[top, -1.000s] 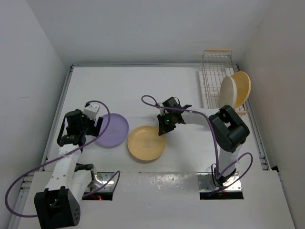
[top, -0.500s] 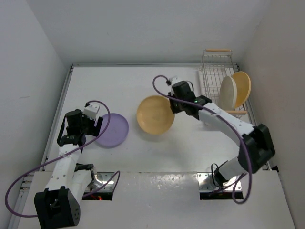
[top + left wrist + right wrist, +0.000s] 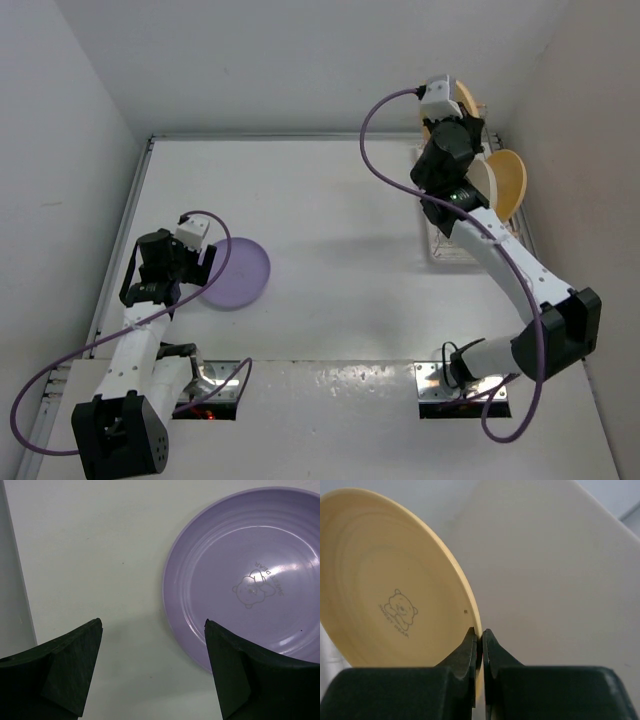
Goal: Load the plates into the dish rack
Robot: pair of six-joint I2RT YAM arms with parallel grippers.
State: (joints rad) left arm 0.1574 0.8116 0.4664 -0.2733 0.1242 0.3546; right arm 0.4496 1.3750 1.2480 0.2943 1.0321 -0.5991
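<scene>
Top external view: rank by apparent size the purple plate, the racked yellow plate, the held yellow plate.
1. purple plate, lying flat.
2. racked yellow plate, seen at an angle.
3. held yellow plate, mostly hidden behind the right pincer.

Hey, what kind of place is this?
Probably a robotics test cell, not a kitchen: a white-walled table, a left arm and right arm mounted at its edge, with a dish rack and lavender plate.

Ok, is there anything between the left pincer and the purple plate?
Nothing visible does. The left pincer is open, with one finger over the rim of the purple plate and the other over the table beside it. No other object shows between them.
</scene>
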